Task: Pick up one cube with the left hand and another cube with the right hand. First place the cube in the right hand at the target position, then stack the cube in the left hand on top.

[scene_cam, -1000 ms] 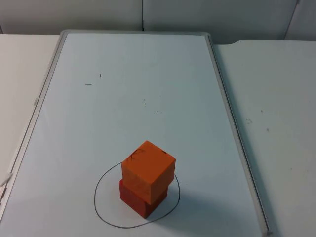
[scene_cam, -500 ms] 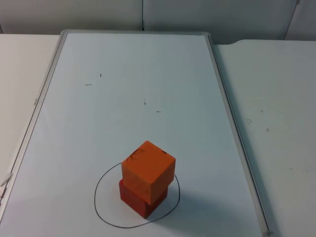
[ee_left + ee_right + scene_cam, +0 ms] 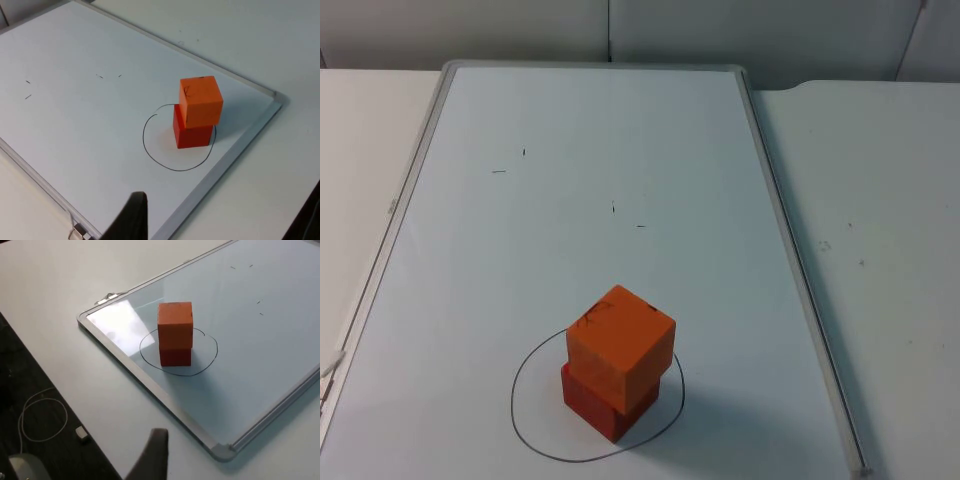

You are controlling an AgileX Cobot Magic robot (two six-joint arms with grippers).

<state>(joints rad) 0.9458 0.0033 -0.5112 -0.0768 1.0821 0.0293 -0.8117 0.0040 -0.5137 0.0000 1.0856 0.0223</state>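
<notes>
Nothing has moved since the earlier frames. An orange cube (image 3: pixel 620 346) sits on a red cube (image 3: pixel 603 404), turned slightly askew, inside the drawn circle (image 3: pixel 525 360) on the whiteboard (image 3: pixel 570 200), which lies on the table (image 3: pixel 880 220). Both arms wait well back from the stack; one black fingertip of each gripper shows in its wrist view, and how far either gripper is open I cannot tell.

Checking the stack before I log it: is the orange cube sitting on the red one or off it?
On it. The orange cube rests on the red cube, turned slightly so its edges overhang, inside the drawn circle on the whiteboard.
</notes>
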